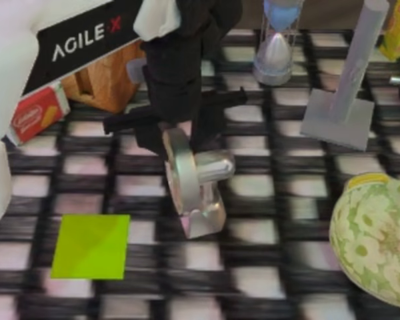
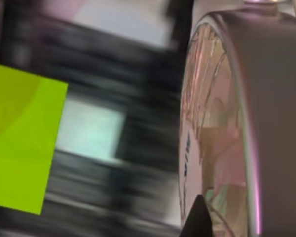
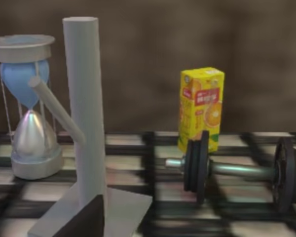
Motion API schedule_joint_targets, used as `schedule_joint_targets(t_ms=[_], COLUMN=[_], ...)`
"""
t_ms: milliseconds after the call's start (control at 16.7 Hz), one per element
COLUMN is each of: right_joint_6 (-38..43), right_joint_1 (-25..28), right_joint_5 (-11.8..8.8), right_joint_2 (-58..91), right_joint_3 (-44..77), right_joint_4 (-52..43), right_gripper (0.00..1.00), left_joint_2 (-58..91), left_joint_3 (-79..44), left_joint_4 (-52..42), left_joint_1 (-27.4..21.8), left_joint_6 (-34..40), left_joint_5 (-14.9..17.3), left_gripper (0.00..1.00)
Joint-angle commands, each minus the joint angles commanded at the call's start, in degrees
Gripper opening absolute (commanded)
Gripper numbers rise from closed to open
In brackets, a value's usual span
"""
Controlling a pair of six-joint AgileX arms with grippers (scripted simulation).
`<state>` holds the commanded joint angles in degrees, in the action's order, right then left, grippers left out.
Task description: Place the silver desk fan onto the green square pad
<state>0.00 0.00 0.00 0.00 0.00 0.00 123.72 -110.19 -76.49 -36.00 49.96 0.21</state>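
Note:
The silver desk fan [image 1: 193,183] is at the table's middle, its round disc on edge, its motor housing pointing right and its wedge base [image 1: 205,215] toward the front. My left gripper [image 1: 177,141] reaches down from the back and is shut on the disc's rim. In the left wrist view the disc [image 2: 217,133] fills the picture's right half, with one dark fingertip [image 2: 197,219] against it. The green square pad [image 1: 91,246] lies flat at the front left, apart from the fan, and the pad [image 2: 19,143] shows bare. My right gripper is parked beyond the top view's right edge.
A silver-and-blue hourglass [image 1: 277,47] and a grey post on a square plate [image 1: 340,110] stand at the back right. A green flowered bowl [image 1: 377,237] sits front right. A wooden box [image 1: 110,80] and red carton [image 1: 37,113] are back left. A juice carton [image 3: 201,108] and dumbbell [image 3: 237,170] are far right.

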Motion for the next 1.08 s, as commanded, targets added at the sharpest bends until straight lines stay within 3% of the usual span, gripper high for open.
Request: schedule_joint_targets(t_ms=[120, 180, 720, 1080], right_joint_6=[0.0, 0.0, 0.0, 0.0], right_joint_1=[0.0, 0.0, 0.0, 0.0], right_joint_5=[0.0, 0.0, 0.0, 0.0], right_joint_2=[0.0, 0.0, 0.0, 0.0], right_joint_3=[0.0, 0.0, 0.0, 0.0], right_joint_4=[0.0, 0.0, 0.0, 0.0], right_gripper=[1.0, 1.0, 1.0, 1.0], left_joint_2=[0.0, 0.0, 0.07, 1.4], left_joint_3=[0.0, 0.0, -0.22, -11.58], left_joint_4=[0.0, 0.0, -0.22, -10.03], left_joint_1=[0.0, 0.0, 0.04, 0.85], left_joint_6=[0.0, 0.0, -0.09, 0.09], left_joint_5=[0.0, 0.0, -0.01, -0.02], left_gripper=[0.02, 0.0, 0.0, 0.0])
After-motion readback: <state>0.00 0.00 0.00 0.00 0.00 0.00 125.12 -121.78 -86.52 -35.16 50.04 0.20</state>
